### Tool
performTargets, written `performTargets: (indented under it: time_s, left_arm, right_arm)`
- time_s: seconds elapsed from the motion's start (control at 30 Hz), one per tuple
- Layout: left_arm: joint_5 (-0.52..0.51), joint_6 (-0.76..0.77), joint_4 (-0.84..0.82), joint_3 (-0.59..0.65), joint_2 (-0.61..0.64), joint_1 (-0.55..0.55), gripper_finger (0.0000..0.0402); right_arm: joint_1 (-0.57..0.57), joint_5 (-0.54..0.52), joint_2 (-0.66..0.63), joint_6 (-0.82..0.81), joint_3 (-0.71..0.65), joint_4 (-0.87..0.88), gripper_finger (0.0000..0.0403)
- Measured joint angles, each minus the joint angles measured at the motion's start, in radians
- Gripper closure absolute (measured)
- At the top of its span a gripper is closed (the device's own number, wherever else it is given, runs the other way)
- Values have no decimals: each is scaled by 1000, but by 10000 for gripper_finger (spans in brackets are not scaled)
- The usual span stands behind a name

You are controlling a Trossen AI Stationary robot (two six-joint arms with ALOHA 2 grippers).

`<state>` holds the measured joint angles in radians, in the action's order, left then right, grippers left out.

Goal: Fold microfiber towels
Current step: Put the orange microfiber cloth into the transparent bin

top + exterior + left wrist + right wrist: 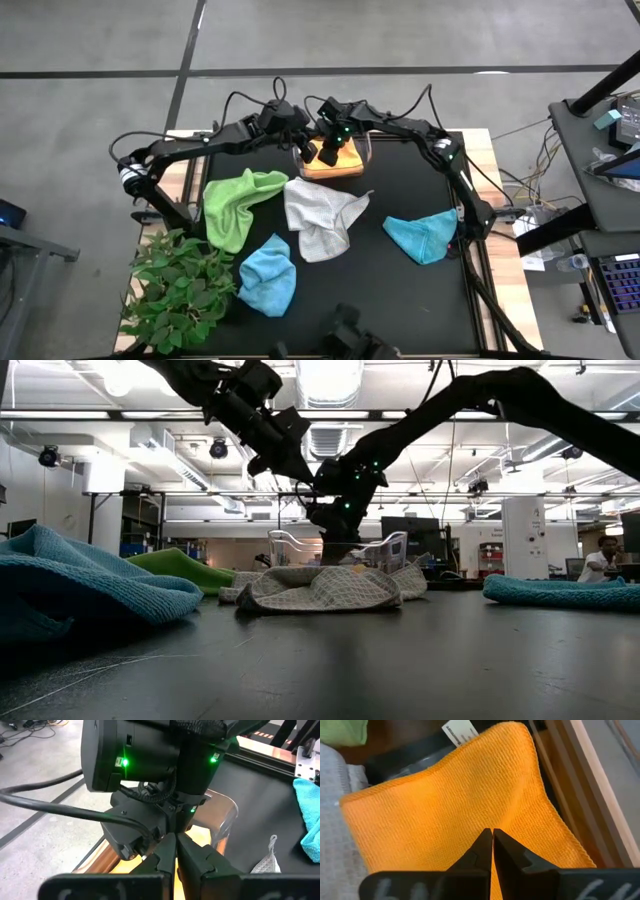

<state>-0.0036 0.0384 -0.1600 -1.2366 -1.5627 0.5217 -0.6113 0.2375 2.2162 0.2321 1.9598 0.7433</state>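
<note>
A yellow-orange towel (445, 805) lies folded in the clear bin (365, 150) at the table's far middle, a white tag (460, 731) at one edge. My right gripper (492, 834) is shut and points steeply down over the towel's middle, inside the bin (390, 550). My left gripper (176, 839) is shut, holds nothing, and hovers over the left part of the bin, aimed at the right arm's wrist. Lime green (240, 205), grey-white (320, 220), teal (422, 237) and light blue (268, 275) towels lie crumpled on the black tabletop. My right gripper has its shut fingertips (487, 840) right over the middle of the yellow-orange towel's top layer (470, 815), coming from above at a steep slant. I cannot tell whether they touch the cloth. The towel lies flat in the bin.
A leafy green plant (180, 290) stands at the near left corner. The grey-white towel (320, 588) lies just in front of the bin. Both arms crowd together over the bin. Bare black tabletop shows between the teal towel and the grey-white one.
</note>
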Motion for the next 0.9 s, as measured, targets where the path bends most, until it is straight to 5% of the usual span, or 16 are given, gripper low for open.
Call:
performTargets:
  time_s: [0.53, 0.9]
  left_arm:
    - [0, -1, -7, 1, 0, 0, 400]
    - [0, 5, -8, 4, 0, -2, 400]
  right_arm:
    - [16, -109, 13, 8, 7, 24, 394]
    - [16, -123, -181, 28, -7, 153, 394]
